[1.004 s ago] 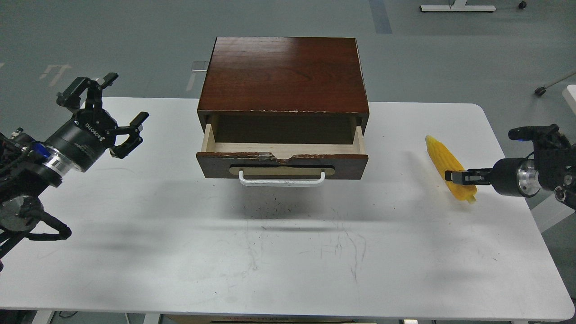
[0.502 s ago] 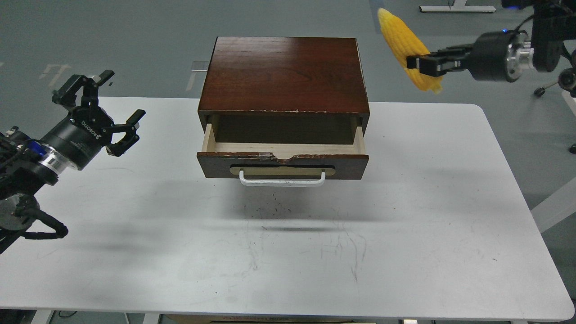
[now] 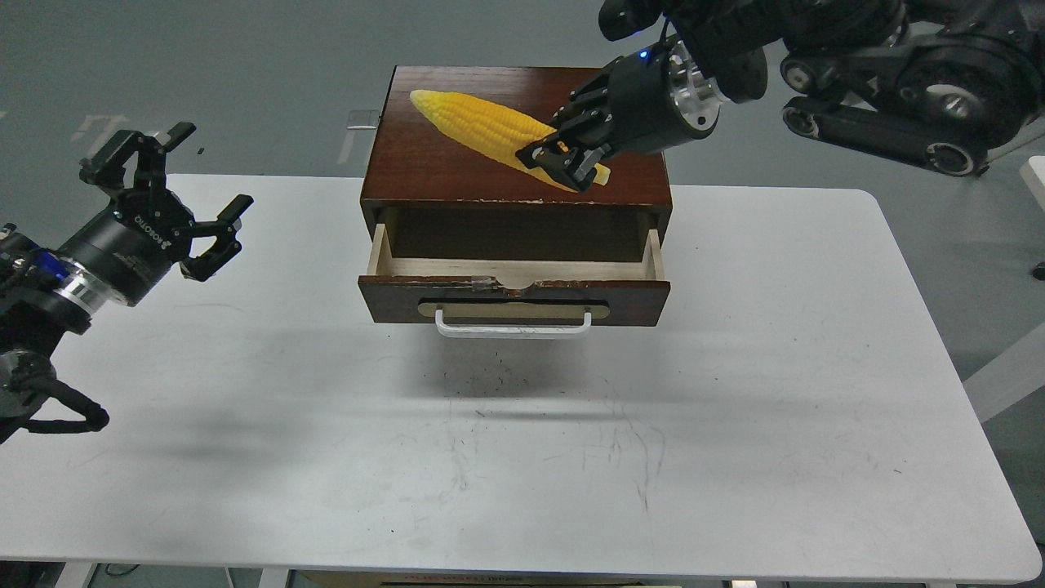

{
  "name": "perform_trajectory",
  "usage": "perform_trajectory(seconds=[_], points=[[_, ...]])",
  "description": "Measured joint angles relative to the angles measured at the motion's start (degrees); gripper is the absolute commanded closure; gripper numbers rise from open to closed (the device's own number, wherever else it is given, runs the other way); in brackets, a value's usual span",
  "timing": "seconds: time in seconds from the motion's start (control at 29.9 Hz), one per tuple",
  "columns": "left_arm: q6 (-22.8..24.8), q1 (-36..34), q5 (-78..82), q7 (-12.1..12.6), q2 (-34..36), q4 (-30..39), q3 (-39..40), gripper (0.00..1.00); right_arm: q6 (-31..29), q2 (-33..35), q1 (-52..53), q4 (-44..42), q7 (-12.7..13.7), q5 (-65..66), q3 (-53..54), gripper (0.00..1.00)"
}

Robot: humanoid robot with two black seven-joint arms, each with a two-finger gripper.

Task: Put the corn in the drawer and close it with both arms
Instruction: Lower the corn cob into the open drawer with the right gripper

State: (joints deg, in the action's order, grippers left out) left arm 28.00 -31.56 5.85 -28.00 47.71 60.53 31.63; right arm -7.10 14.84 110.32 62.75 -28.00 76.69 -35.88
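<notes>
The corn (image 3: 482, 124), a yellow-orange cob, is held in the air over the dark wood cabinet top (image 3: 457, 167), its tapered tip pointing left. My right gripper (image 3: 565, 162) is shut on the cob's thick right end, above the cabinet's front right. The drawer (image 3: 514, 300) stands pulled open below it, with a white bar handle (image 3: 513, 327) and a pale wood, empty inside (image 3: 514, 270). My left gripper (image 3: 175, 196) is open and empty above the table's left side, well left of the drawer.
The cabinet stands at the back middle of the white table (image 3: 522, 457). The right arm's links (image 3: 898, 73) reach in from the upper right above the table's back edge. Grey floor lies beyond.
My right gripper has carried the corn up from the table's right side and leftward, to above the cabinet top. My left gripper has drifted slightly left and stays open.
</notes>
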Motion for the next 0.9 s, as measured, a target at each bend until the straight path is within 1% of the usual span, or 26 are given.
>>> perform_trajectory(seconds=[0.07, 0.27, 0.37, 0.54, 0.6, 0.7, 0.77, 0.87, 0.9], points=[[0.0, 0.0, 0.0, 0.0, 0.3, 0.1, 0.0, 0.00, 3.3, -1.8, 0.0, 0.0, 0.0, 1.3, -2.9, 0.81], [0.0, 0.1, 0.0, 0.0, 0.7, 0.1, 0.0, 0.00, 8.8, -4.7, -1.1, -0.4, 0.0, 1.9, -8.9, 0.80], [0.0, 0.1, -0.1, 0.0, 0.7, 0.1, 0.0, 0.00, 9.9, -5.7, -2.1, -0.8, 0.0, 2.0, -10.1, 0.79], [0.0, 0.2, 0.0, 0.0, 0.7, 0.1, 0.0, 0.00, 10.2, -6.7, -4.2, -2.0, 0.0, 2.0, -10.6, 0.75], [0.0, 0.2, -0.1, 0.0, 0.7, 0.1, 0.0, 0.00, 10.2, -6.7, -4.7, -2.2, 0.0, 2.0, -10.7, 0.71], [0.0, 0.2, 0.0, 0.0, 0.7, 0.1, 0.0, 0.00, 10.2, -6.8, -5.8, -2.6, 0.0, 2.0, -10.8, 0.70], [0.0, 0.2, 0.0, 0.0, 0.7, 0.1, -0.1, 0.00, 10.2, -6.8, -6.4, -2.8, 0.0, 2.0, -10.8, 0.66], [0.0, 0.3, 0.0, 0.0, 0.7, 0.1, -0.1, 0.00, 10.2, -6.9, -6.9, -3.0, 0.0, 2.0, -11.0, 0.54], [0.0, 0.3, 0.0, 0.0, 0.7, 0.1, -0.1, 0.00, 10.2, -6.9, -7.0, -3.0, 0.0, 2.0, -11.2, 0.52]])
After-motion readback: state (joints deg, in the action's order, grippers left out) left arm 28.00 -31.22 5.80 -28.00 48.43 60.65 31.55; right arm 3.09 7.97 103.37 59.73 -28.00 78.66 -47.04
